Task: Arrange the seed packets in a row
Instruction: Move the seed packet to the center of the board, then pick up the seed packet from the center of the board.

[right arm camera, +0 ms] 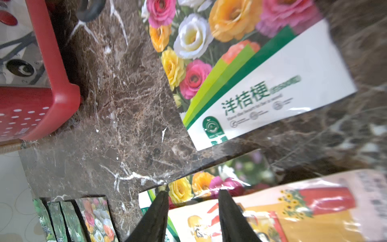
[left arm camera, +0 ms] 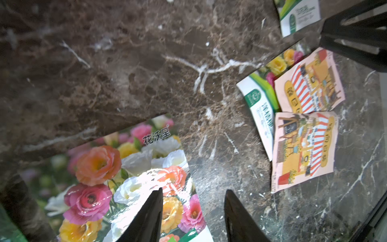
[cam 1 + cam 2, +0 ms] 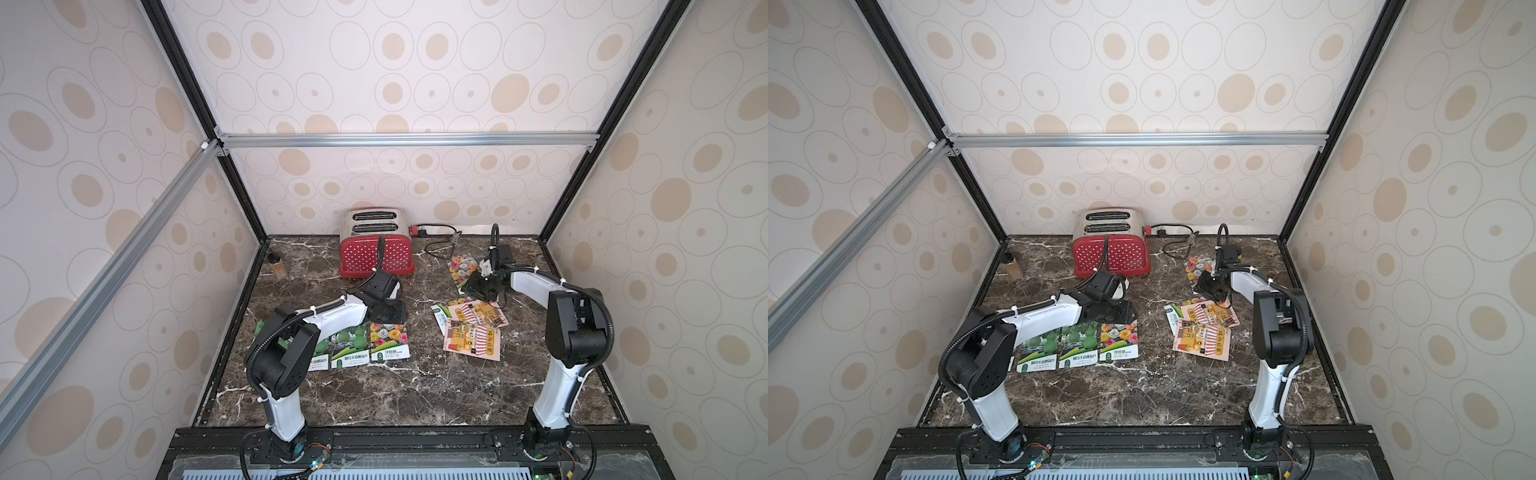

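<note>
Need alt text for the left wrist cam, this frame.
The left gripper, jaws open with nothing between them, is poised over the edge of a flower-print seed packet lying flat on the dark marble table. Nearby, two peach shop-print packets overlap a second flower-print packet.

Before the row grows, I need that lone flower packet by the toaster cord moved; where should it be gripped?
Probably the white-band end of the flower packet, coming down from above with the right hand: it lies flat on the marble, uncovered, and that edge faces the hand.
</note>
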